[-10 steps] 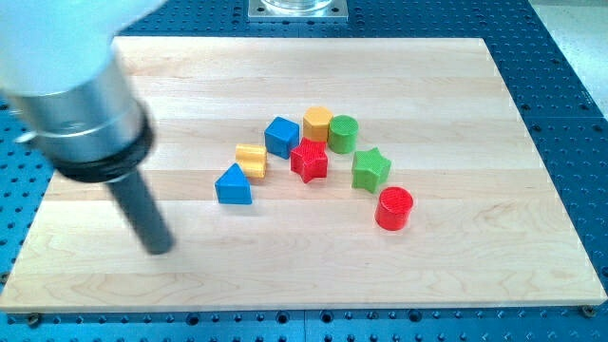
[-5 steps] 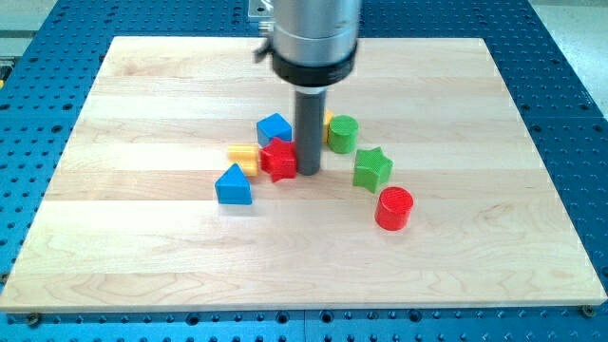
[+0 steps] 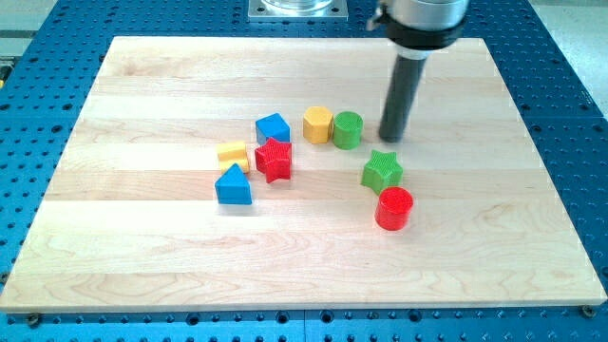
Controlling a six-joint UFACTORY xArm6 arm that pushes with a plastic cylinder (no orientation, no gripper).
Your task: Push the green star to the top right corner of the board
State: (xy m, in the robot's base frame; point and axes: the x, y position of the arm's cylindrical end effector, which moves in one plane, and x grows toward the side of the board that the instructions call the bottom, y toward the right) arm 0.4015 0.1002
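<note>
Eight blocks are counted on the wooden table [image 3: 142, 266], all gathered around the middle of the frame. Two are green: a green star [image 3: 382, 171] just right of centre and a green cylinder [image 3: 347, 129] above and to its left. Two are red: a red cylinder [image 3: 394, 208], placed directly below the green star and very close to it or touching, and a red star [image 3: 274, 159] left of centre. Two are blue: a blue cube [image 3: 273, 128] just above the red star, and a blue triangular block [image 3: 233, 184] at the lower left of the group. Two are yellow: a yellow hexagonal block [image 3: 317, 123] pressed against the left side of the green cylinder, and a small yellow block [image 3: 232, 154] of unclear shape between the blue triangular block and the red star.

One tool is seen, a dark rod coming down from the upper right of the frame; it has no jaws and nothing is held by it. My tip [image 3: 393, 139] is set on the table just right of the green cylinder and just above the green star, with a narrow gap to each. The green star is well apart from the table's upper right corner.
</note>
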